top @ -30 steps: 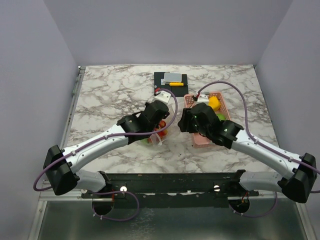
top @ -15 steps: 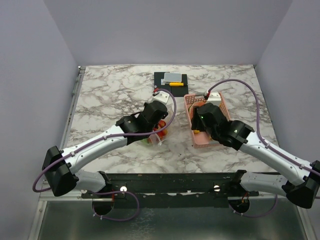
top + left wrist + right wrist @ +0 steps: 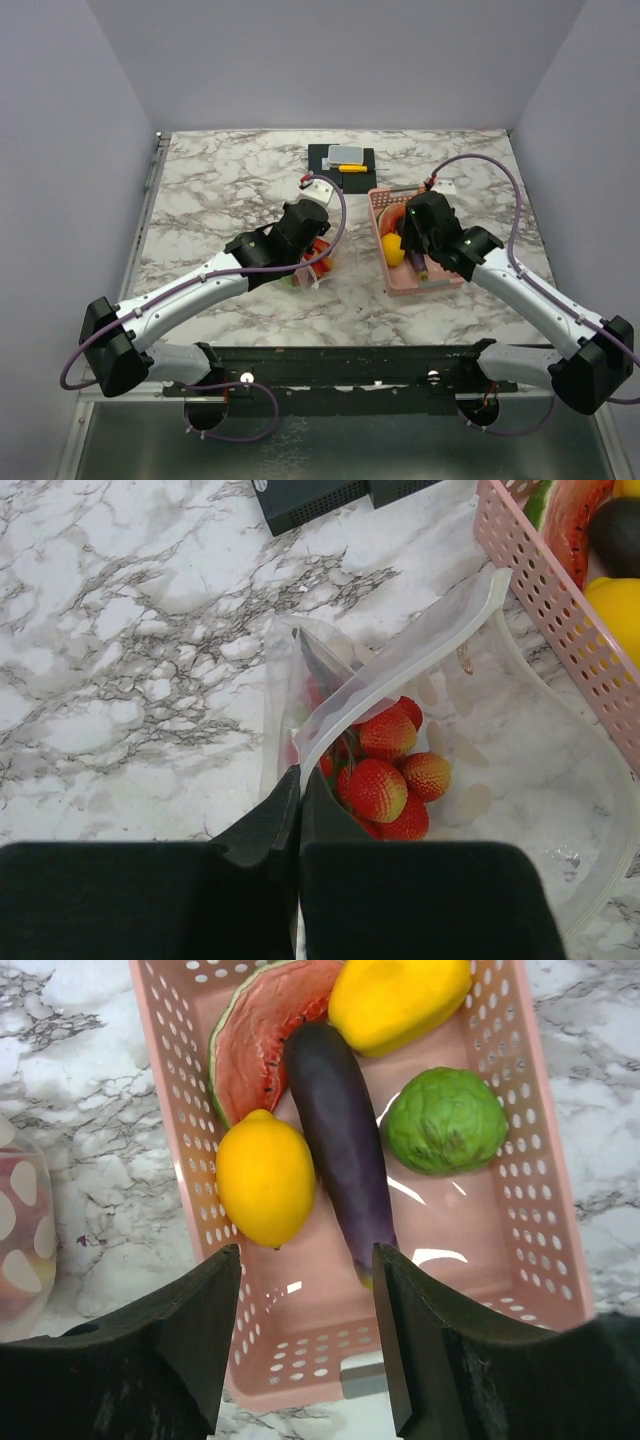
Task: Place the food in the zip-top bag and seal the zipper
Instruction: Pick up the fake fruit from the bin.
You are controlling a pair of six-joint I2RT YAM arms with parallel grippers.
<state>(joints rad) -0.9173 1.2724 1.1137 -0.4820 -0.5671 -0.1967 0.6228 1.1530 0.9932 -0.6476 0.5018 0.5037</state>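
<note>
**Left pincer [image 3: 299, 780] clamped on the bag's rim, right pincer [image 3: 305, 1252] spread above the basket**

The left pincer's two black fingers are pressed together with a fold of the zip-top bag [image 3: 420, 650] nipped between them, at the rim nearest the wrist camera. The bag's mouth gapes, and its pale zipper strip rises in an arc toward the pink basket [image 3: 180, 1130]. The far end of the strip comes right up to the basket's corner (whether it actually touches, the pictures do not settle). Inside the bag a cluster of red strawberries [image 3: 385, 770] sits low against the clear film.

From the top view, the bag lies on the marble table [image 3: 220, 180] between the two arms, just left of the basket and below the left arm's wrist.

The right pincer hangs over the near end of the basket with its fingers set wide apart. Beneath and beyond it the rest of the food lies in the basket. A lemon [image 3: 265, 1175] is by the left wall. A purple eggplant [image 3: 340, 1130] runs lengthwise down the middle and touches the lemon. A watermelon slice [image 3: 255, 1045] is behind the lemon. A yellow pepper [image 3: 400, 1000] is at the far end, and a lumpy green vegetable [image 3: 445, 1120] sits by the right wall.

A grey-and-yellow item on a black base [image 3: 342, 158] stands farther back on the table, behind the basket and bag.
</note>
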